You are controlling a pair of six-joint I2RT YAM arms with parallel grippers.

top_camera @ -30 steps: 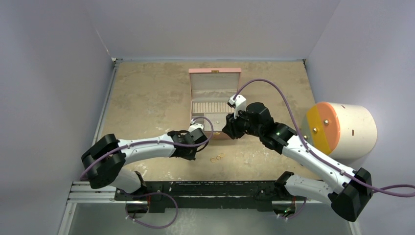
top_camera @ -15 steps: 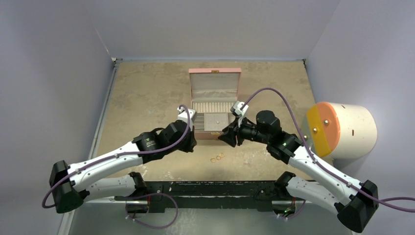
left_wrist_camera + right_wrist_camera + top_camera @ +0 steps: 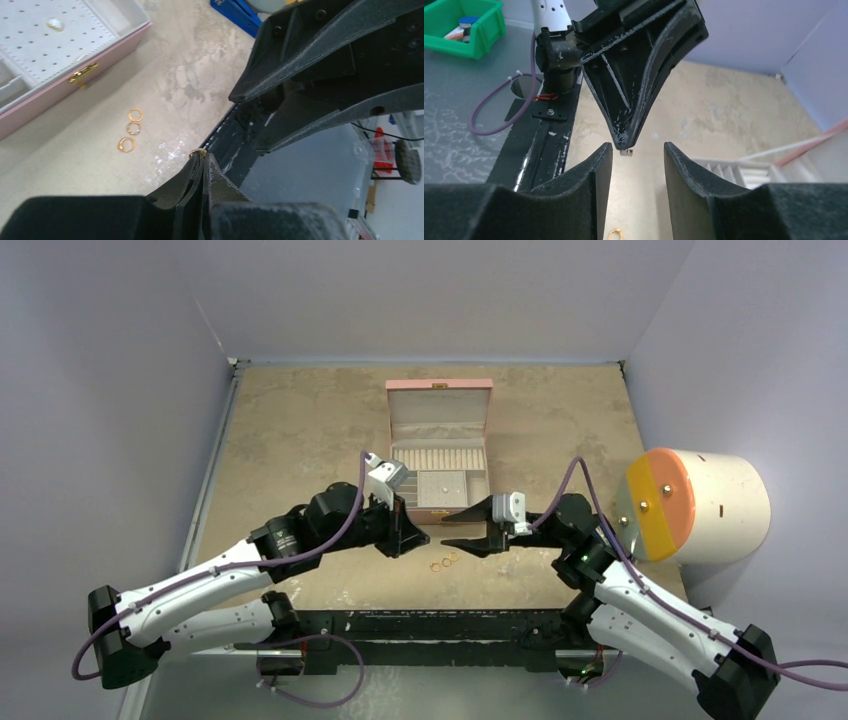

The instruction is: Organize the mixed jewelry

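Observation:
My left gripper point(image 3: 426, 538) is shut on a small gold ring point(image 3: 198, 151), pinched at the very tips point(image 3: 202, 156). My right gripper point(image 3: 446, 531) is open and points at it, tip to tip; the left tips point(image 3: 624, 144) with the ring sit just beyond the gap between its fingertips point(image 3: 638, 146). Three gold rings point(image 3: 133, 128) lie on the table below, also in the top view point(image 3: 445, 562). The open pink box point(image 3: 440, 395) stands behind, with a small stud point(image 3: 54, 23) on its perforated pad.
A white cylinder with an orange face point(image 3: 695, 505) stands at the right edge. The black rail point(image 3: 420, 625) runs along the table's front edge, in front of both grippers. A green bin point(image 3: 459, 25) sits off the table.
My left gripper has risen and moved right to above the rings. My right gripper has swung up from beside the box and turned to face it.

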